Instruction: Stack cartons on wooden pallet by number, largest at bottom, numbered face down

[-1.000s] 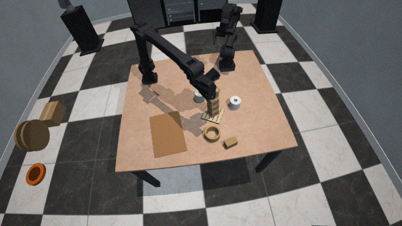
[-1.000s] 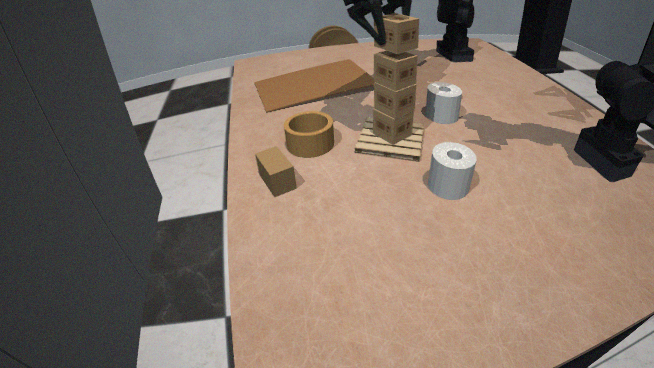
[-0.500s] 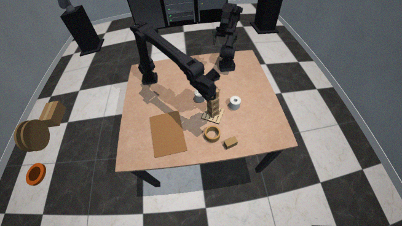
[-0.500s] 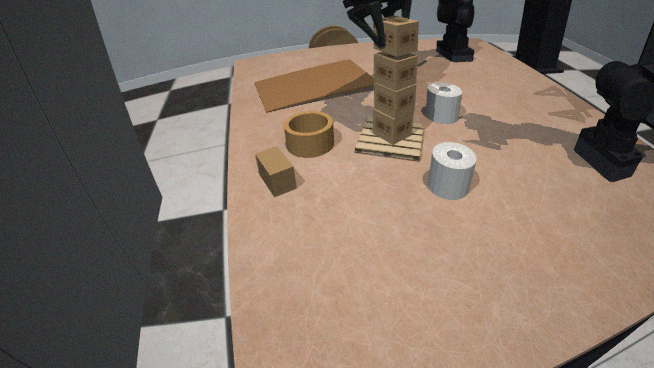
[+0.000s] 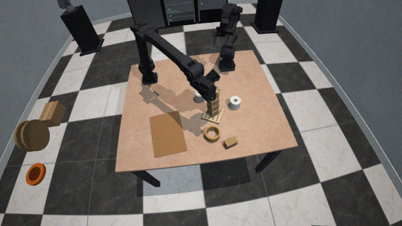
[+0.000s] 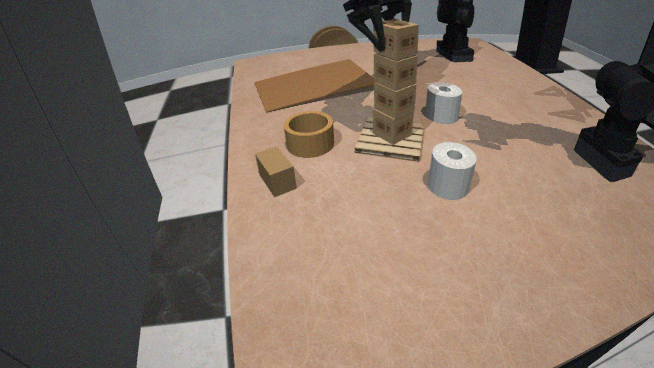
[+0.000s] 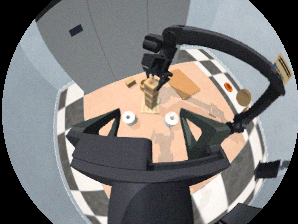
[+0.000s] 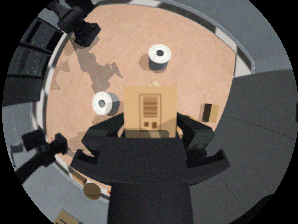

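Observation:
A column of three tan cartons (image 5: 213, 108) (image 6: 395, 100) (image 7: 149, 96) stands on the small wooden pallet (image 5: 220, 116) (image 6: 387, 147). A further carton, the top carton (image 6: 401, 41) (image 8: 150, 109), sits on that column, roughly in line with it. My right gripper (image 5: 214, 94) (image 6: 387, 25) (image 8: 150, 111) reaches over the column and is shut on the top carton's sides. My left gripper (image 5: 216, 37) (image 7: 150, 111) is open and empty, held high near its base at the back of the table, far from the column.
Two grey rolls (image 6: 443, 102) (image 6: 452, 170) stand close beside the pallet. A tan ring (image 6: 309, 133) (image 5: 212, 133) and a small brown box (image 6: 275, 171) (image 5: 230, 142) lie on its other side. A flat cardboard sheet (image 6: 312, 82) (image 5: 167, 133) lies further off.

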Controlling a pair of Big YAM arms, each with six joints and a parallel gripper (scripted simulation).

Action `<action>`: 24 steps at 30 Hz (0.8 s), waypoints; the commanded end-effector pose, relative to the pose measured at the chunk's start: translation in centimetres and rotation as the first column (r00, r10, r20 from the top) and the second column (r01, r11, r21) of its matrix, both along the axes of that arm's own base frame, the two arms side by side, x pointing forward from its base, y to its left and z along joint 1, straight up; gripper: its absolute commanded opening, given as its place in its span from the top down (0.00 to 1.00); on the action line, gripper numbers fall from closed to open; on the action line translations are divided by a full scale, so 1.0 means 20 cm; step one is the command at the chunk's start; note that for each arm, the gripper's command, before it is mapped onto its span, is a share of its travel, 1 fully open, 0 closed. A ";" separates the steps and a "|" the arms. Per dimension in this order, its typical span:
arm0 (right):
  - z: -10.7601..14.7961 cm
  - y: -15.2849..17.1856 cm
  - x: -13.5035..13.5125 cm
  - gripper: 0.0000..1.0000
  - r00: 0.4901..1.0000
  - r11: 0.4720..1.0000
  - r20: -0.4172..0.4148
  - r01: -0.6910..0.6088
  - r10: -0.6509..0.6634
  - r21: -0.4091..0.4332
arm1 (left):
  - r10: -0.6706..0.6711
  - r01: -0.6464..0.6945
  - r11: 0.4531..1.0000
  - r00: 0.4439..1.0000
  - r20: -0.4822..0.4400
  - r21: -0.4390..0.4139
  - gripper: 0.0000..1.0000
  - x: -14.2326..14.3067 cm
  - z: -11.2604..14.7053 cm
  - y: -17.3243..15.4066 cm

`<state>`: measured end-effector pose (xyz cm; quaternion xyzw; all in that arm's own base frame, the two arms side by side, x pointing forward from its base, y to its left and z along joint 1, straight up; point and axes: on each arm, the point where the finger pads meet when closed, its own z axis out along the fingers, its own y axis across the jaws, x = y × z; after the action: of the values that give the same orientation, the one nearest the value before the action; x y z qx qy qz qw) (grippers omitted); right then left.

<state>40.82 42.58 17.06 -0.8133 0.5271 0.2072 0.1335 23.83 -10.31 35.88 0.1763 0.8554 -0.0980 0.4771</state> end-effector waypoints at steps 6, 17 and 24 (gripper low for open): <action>0.02 0.04 0.00 0.50 1.000 1.000 0.020 -0.009 0.008 0.017 | 0.001 -0.001 1.000 1.000 0.014 -0.007 0.00 0.00 0.06 0.00; 0.12 0.01 0.00 0.21 0.999 0.999 0.041 -0.007 0.006 0.033 | 0.001 -0.001 1.000 1.000 0.014 -0.007 0.00 0.00 0.06 0.00; 0.23 -0.01 0.05 0.21 0.997 0.998 0.075 -0.002 -0.002 0.059 | 0.001 -0.001 1.000 1.000 0.014 -0.007 0.00 0.00 0.06 0.00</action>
<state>40.87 42.58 17.20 -0.8133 0.5267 0.2063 0.1362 23.83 -10.31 35.88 0.1763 0.8554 -0.0980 0.4771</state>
